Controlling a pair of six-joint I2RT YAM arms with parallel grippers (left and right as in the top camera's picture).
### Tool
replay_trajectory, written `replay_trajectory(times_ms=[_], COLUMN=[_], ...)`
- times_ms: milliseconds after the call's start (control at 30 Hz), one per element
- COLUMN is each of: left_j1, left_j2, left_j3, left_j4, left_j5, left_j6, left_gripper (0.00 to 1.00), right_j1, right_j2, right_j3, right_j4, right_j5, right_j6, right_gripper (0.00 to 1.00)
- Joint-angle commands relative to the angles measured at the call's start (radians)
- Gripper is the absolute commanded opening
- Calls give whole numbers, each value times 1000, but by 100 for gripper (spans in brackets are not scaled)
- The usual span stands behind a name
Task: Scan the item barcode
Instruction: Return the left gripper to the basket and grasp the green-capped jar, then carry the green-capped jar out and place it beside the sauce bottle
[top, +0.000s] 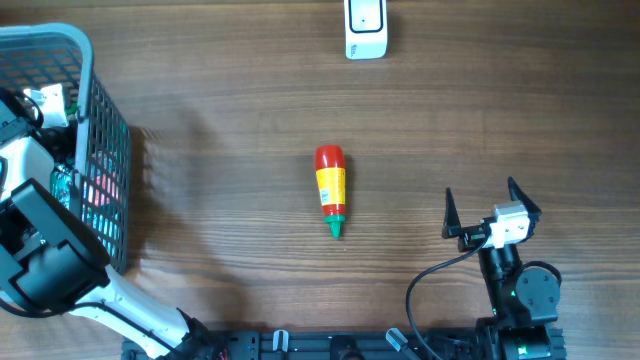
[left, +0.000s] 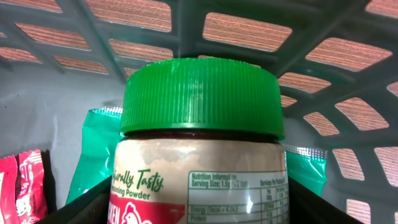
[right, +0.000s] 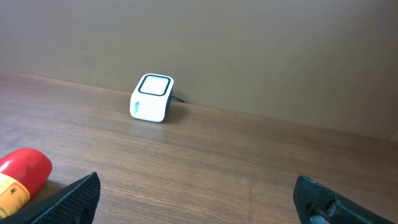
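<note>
Green-capped jar (left: 199, 99) between left jaws, grip unclear; right jaws wide open, empty.

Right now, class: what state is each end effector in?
Left end effector: around the green-lidded jar; grip cannot be told.
Right end effector: open, holding nothing.

Bottle (top: 331, 190) centre; scanner (top: 366, 30) behind it; jar (left: 202, 93) in basket (top: 105, 130), left.

Grey mesh basket (top: 105, 140) at the wooden table's (top: 230, 100) left edge, green pouch (left: 93, 149) and red packet (left: 22, 186) inside.
</note>
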Motion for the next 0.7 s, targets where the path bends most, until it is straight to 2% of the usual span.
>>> replay_trajectory(times_ms=[0, 133, 400, 467, 567, 667], left_j1=[5, 11, 38, 36, 19, -43], left_j2=[-77, -243, -584, -642, -728, -762], left_j3=[13, 15, 15, 15, 14, 14], left_j4=[-10, -3, -11, -19, -34, -77], left_j5=[6, 7, 33, 95, 290, 418], left_j6=[-29, -36, -226, -258, -347, -397], left_gripper=[70, 67, 67, 67, 67, 67], right_j1=[3, 3, 3, 3, 3, 3], right_j2=[2, 2, 2, 2, 2, 2], right_j3=[-1, -1, -1, -1, -1, -1], right_j4=[2, 2, 2, 2, 2, 3], right_j5=[-9, -9, -9, -9, -9, -9], right_j6=[-13, -13, -13, -13, -12, -12], right_gripper=[100, 100, 100, 100, 100, 100])
